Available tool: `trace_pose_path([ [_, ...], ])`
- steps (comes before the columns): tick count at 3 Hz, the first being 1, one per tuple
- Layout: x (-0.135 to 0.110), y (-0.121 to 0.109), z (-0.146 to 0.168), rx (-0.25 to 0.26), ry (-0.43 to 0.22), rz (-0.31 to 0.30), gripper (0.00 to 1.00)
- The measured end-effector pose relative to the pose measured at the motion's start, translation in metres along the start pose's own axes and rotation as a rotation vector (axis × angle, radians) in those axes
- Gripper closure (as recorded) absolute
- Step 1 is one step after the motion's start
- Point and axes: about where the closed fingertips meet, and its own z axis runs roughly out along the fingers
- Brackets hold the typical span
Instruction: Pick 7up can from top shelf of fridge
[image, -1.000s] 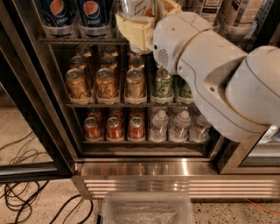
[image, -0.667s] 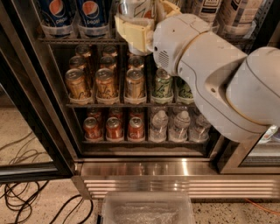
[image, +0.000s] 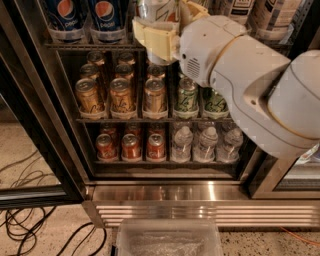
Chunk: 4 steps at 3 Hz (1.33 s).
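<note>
The pale silver 7up can (image: 156, 9) stands at the top edge of the view, over the front of the top shelf (image: 75, 46) of the fridge (image: 165, 192). My gripper (image: 162, 25) has its cream-coloured fingers (image: 150, 39) on both sides of the can and is shut on it. The can's top is cut off by the frame, and my big white arm (image: 250, 85) hides part of the shelf's front edge right of the can.
Two blue Pepsi cans (image: 62, 12) stand left of the gripper. Lower racks carry gold cans (image: 121, 95), green cans (image: 187, 97), red cans (image: 131, 146) and water bottles (image: 206, 142). The open glass door (image: 30, 125) stands left. A clear plastic bin (image: 167, 240) and cables (image: 30, 225) lie on the floor.
</note>
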Motion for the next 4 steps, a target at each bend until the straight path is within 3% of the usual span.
trace_pose_path([
  [4,-0.0038,0.0085,0.0008,-0.054,-0.009,-0.007,1.00],
])
